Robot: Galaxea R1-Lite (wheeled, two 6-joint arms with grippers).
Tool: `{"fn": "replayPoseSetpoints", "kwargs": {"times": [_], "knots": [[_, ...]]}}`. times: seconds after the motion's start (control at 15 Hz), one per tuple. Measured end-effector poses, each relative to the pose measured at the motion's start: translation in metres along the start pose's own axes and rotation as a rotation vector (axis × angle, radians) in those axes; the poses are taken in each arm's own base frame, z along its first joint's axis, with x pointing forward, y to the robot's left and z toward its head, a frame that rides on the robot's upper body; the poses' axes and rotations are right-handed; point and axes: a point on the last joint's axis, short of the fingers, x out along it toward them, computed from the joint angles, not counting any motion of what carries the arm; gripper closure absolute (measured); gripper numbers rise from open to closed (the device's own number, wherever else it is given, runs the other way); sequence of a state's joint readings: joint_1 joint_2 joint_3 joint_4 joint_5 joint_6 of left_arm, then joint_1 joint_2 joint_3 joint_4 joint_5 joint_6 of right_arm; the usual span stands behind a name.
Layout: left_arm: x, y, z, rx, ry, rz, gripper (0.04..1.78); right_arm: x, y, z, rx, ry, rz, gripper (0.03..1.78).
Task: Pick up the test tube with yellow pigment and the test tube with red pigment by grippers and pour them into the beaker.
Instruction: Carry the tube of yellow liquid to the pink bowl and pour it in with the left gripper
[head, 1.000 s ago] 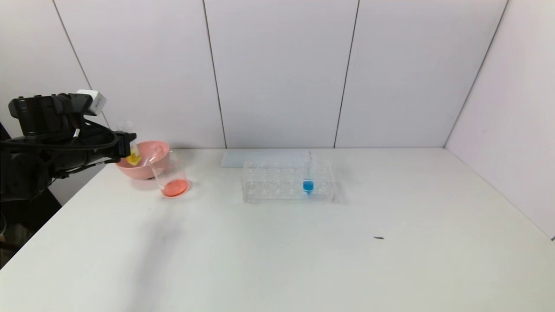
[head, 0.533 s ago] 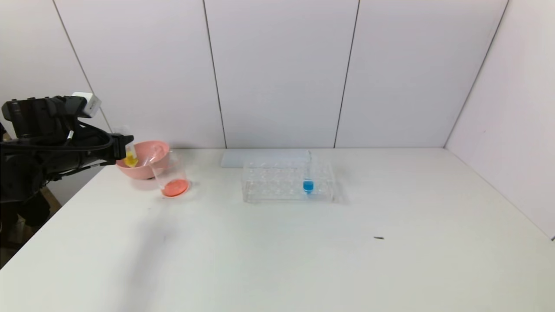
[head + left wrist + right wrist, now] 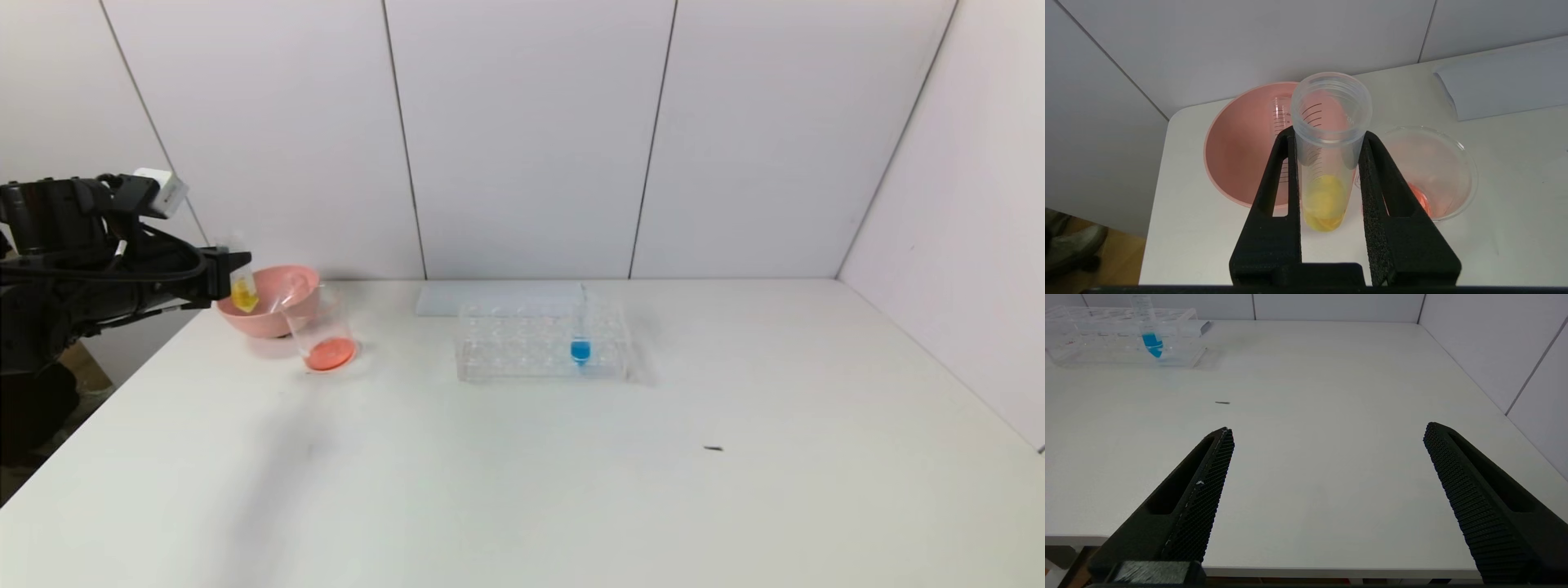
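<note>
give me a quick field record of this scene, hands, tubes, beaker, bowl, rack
left hand: shut on the yellow tube, at the table's left edge beside the pink bowl
yellow tube: roughly upright, yellow liquid at its bottom, not poured
right hand: open, holding nothing, low over the table's near right part
beaker: on the table in front of the bowl, red-orange liquid at its bottom
pink bowl: near the back left corner, an empty clear tube lying in it
rack: centre back, holds one blue tube

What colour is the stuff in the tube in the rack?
Blue liquid, clearest in the head view.
</note>
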State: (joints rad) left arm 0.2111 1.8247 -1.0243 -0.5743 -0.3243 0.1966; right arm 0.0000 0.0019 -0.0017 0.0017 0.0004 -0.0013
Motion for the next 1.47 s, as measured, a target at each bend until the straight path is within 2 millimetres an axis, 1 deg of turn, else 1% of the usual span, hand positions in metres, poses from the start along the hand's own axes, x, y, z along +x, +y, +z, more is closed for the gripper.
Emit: {"fn": "replayPoseSetpoints", "kwargs": {"times": [0.2, 0.4, 1.0, 1.33, 1.47], "knots": [[0.001, 0.001, 0.001, 0.088, 0.045, -0.01, 1.37, 0.0, 0.0, 0.0, 0.0, 0.0, 0.0, 0.11], [0.001, 0.002, 0.002, 0.116, 0.083, -0.021, 1.37, 0.0, 0.0, 0.0, 0.0, 0.0, 0.0, 0.11], [-0.002, 0.002, 0.014, 0.216, 0.146, -0.056, 1.37, 0.0, 0.0, 0.0, 0.0, 0.0, 0.0, 0.11], [-0.005, 0.002, 0.018, 0.282, 0.231, -0.101, 1.37, 0.0, 0.0, 0.0, 0.0, 0.0, 0.0, 0.11], [-0.004, 0.002, 0.021, 0.315, 0.23, -0.128, 1.37, 0.0, 0.0, 0.0, 0.0, 0.0, 0.0, 0.11]]}}
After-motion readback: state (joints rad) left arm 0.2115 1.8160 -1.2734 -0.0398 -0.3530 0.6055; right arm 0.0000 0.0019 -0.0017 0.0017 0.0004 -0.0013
